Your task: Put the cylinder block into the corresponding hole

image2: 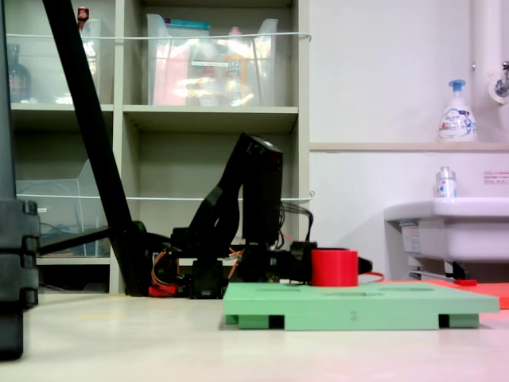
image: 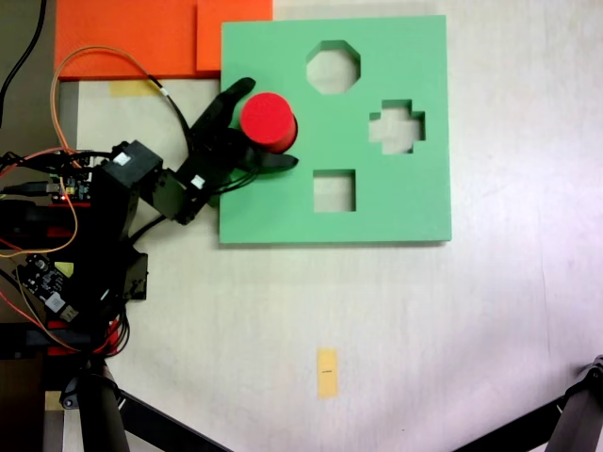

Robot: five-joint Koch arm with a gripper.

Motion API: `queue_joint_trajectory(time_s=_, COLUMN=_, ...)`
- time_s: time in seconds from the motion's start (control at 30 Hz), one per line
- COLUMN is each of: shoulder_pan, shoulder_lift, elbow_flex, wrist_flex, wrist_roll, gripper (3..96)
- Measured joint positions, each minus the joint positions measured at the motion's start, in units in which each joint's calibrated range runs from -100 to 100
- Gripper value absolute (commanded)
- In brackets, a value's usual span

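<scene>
The red cylinder block (image: 268, 119) stands upright on the left part of the green foam board (image: 396, 202). It covers the spot beneath it, so the corresponding hole is hidden. My gripper (image: 270, 123) straddles the block from the first exterior view's left: one black finger (image: 231, 100) lies against its upper-left side, and the other finger (image: 275, 162) lies just below it with a small gap, so it is open. In the second exterior view the cylinder block (image2: 334, 268) rises above the board's (image2: 358, 306) top, with a fingertip (image2: 364, 265) showing behind it.
The board also has an octagonal cutout (image: 333, 67), a cross cutout (image: 397, 126) and a square cutout (image: 334, 190). Orange foam sheets (image: 132, 38) lie at the top left. The arm's base and wires (image: 85, 226) fill the left edge. A yellow tape strip (image: 327, 373) marks the table.
</scene>
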Motion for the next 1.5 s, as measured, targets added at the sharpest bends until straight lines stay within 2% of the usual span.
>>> queue_joint_trajectory(time_s=0.2, shoulder_pan=0.59, shoulder_lift=-11.49, elbow_flex=-11.56, wrist_flex=0.00, wrist_roll=-0.29, gripper=89.4)
queue_joint_trajectory(time_s=0.7, shoulder_pan=-2.83, shoulder_lift=-25.44, elbow_flex=-15.87, wrist_flex=-0.29, wrist_roll=-0.29, gripper=88.5)
queue_joint_trajectory(time_s=0.83, shoulder_pan=-5.67, shoulder_lift=-36.11, elbow_flex=-14.31, wrist_flex=-0.39, wrist_roll=-0.34, gripper=79.3)
queue_joint_trajectory(time_s=0.97, shoulder_pan=-9.47, shoulder_lift=-55.27, elbow_flex=-10.98, wrist_flex=-2.64, wrist_roll=-0.29, gripper=66.0)
queue_joint_trajectory(time_s=1.13, shoulder_pan=-14.85, shoulder_lift=-84.82, elbow_flex=-1.86, wrist_flex=-29.76, wrist_roll=-0.88, gripper=51.4)
queue_joint_trajectory(time_s=1.27, shoulder_pan=-18.56, shoulder_lift=-94.66, elbow_flex=8.04, wrist_flex=-48.46, wrist_roll=-2.34, gripper=46.5)
queue_joint_trajectory(time_s=1.37, shoulder_pan=-21.15, shoulder_lift=-95.90, elbow_flex=10.98, wrist_flex=-53.06, wrist_roll=-3.76, gripper=42.4)
queue_joint_trajectory(time_s=1.5, shoulder_pan=-24.47, shoulder_lift=-97.40, elbow_flex=12.35, wrist_flex=-58.05, wrist_roll=-7.81, gripper=41.7)
